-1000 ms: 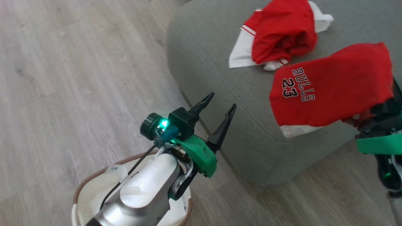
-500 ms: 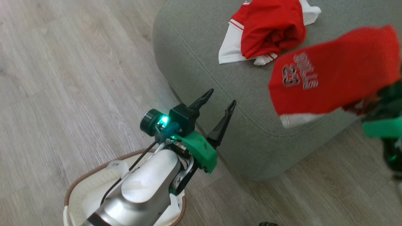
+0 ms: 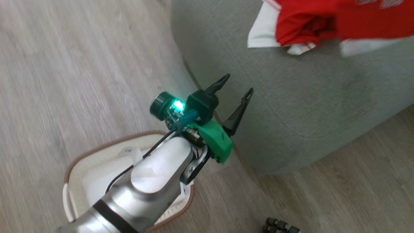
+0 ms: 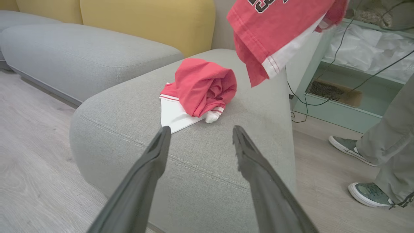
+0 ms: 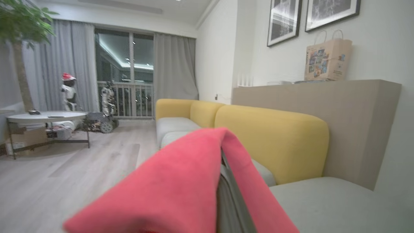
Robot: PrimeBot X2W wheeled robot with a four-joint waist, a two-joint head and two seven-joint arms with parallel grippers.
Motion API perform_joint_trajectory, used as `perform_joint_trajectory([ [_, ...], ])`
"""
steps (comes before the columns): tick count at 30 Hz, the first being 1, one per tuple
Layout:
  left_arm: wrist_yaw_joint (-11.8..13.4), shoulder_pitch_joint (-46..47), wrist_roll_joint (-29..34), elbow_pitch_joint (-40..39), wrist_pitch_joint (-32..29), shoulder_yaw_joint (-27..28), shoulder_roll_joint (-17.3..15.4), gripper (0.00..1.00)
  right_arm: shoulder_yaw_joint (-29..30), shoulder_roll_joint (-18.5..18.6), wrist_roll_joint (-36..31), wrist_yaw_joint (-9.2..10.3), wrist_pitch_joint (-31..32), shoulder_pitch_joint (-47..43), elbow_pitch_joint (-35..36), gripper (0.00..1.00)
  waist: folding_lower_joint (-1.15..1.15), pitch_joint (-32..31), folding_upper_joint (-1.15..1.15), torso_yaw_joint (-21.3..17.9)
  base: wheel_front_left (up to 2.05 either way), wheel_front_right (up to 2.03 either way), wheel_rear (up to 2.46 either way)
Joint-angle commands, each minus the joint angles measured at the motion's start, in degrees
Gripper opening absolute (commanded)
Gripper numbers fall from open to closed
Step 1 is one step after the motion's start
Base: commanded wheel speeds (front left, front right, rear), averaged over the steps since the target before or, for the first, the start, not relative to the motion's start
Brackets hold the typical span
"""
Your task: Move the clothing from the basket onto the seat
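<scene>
Floor [image 3: 58, 71] shows basket [image 3: 97, 147] from the head, shoes [image 4: 344, 146] from left wrist.

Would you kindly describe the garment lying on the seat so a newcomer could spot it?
Find the big grey-green seat by the yellow-backed sofa. On top lies a bunched red garment with a white panel. Unlike the lettered red garment hanging above, it rests on the seat.

I see matt woven fabric on the seat [image 3: 291, 106], thin smooth red cloth in the clothing [image 3: 300, 22], perforated white plastic basket [image 3: 103, 152], wood-grain floor [image 3: 64, 81], glossy silvery forearm shell [image 3: 155, 174].
</scene>
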State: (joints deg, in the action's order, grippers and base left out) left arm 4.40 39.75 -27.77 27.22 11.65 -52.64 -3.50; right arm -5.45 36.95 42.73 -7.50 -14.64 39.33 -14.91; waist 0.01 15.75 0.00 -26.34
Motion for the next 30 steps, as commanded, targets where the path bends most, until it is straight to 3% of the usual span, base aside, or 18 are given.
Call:
perform_joint_trajectory([
  [1,0.77,3.88,0.63,-1.63,-0.39,0.93,0.37,1.00,-0.63,3.38,1.19,0.01,-0.36,2.48,-1.24,0.00,-0.01,3.37,0.00,2.49,0.00,0.00,0.00],
  [10,3.16,9.66,1.42,-2.02,-2.92,-2.61,0.59,1.00,-2.90,10.07,1.73,0.01,-0.36,11.53,-14.59,0.00,-0.01,12.55,0.00,7.21,0.00,0.00,0.00],
  [21,7.02,14.22,-0.18,-3.22,-3.52,-7.01,0.61,1.00,-7.42,11.97,-0.18,0.01,-0.36,18.86,-23.57,0.00,-0.01,19.87,0.00,10.15,0.00,0.00,0.00],
  [30,9.17,16.20,-3.20,-2.61,-1.93,-10.07,0.62,1.00,-21.60,11.61,1.36,0.01,1.80,21.61,-36.63,0.00,-0.01,21.19,0.00,11.31,0.00,0.00,0.00],
])
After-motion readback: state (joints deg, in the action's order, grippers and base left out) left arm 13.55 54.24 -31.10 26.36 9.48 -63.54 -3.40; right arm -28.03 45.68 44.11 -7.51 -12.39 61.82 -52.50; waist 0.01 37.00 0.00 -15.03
